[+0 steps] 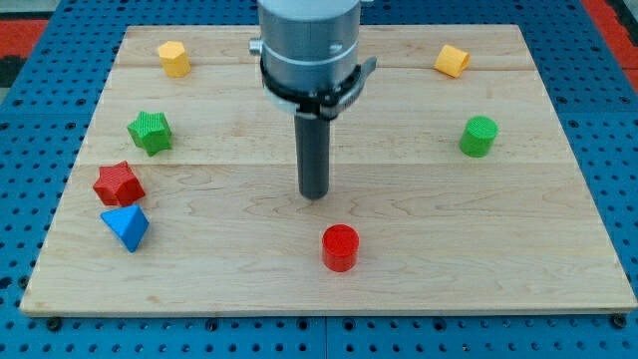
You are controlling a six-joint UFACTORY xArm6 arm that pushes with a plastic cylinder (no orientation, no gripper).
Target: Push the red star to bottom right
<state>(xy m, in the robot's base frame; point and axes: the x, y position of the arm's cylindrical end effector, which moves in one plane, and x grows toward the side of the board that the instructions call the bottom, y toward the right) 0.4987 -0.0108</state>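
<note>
Approach looks like the step in hand. Far left on the wooden board (558, 229), the red plastic star block (119, 183) sits touching the blue block (126, 226) just nearer. My tip (315, 194) stands mid-board, well apart, touching nothing, far of the red plastic cylinder (340, 247). Next it must get to the star's left. No containers show.
</note>
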